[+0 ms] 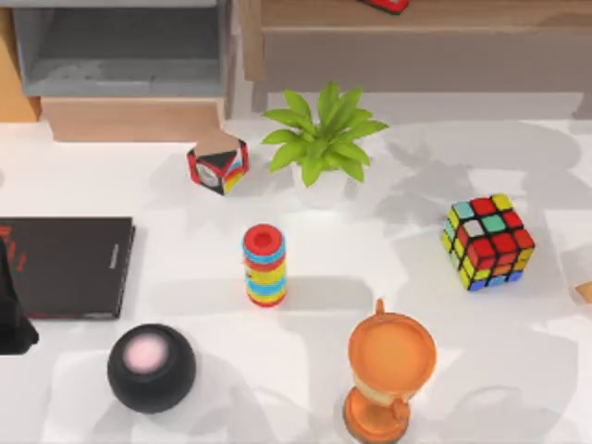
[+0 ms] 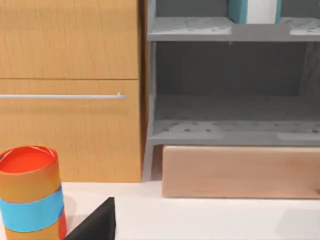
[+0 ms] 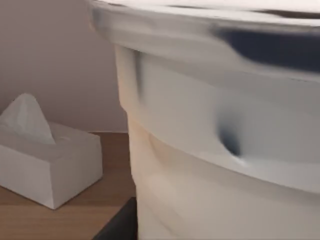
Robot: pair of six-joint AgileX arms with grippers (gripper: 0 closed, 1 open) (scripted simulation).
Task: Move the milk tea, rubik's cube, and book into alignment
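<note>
The rubik's cube [image 1: 487,242] sat on the white table [image 1: 185,231] at the right of the top view, level with the middle of the frame and well apart from everything else. A potted plant [image 1: 324,139] stood at upper centre with a small tan-topped box [image 1: 218,165] just to its left. A striped ring stack [image 1: 265,265] rose at centre frame. An orange trophy cup [image 1: 390,370] stood at lower centre-right and a black sphere with a pink top [image 1: 151,367] at lower left. The book, a thin black slab [image 1: 65,266], lay flat at the left edge, with a dark part of the left arm [image 1: 13,319] over its lower left corner.

In the left wrist view a teal-and-white box stood on a grey shelf [image 2: 230,30] above an open compartment, beside a wooden cabinet [image 2: 70,90]. An orange-and-blue banded cylinder [image 2: 30,192] stood close to the camera, and a dark wedge [image 2: 95,225] lay just beside it. The left gripper's state could not be told.

In the right wrist view the milk tea [image 3: 215,150], a pale cup with a wide rim, loomed very close to the camera on a wooden surface [image 3: 75,220]. A white tissue box [image 3: 45,160] stood beside it. Whether the right gripper held the cup could not be told.
</note>
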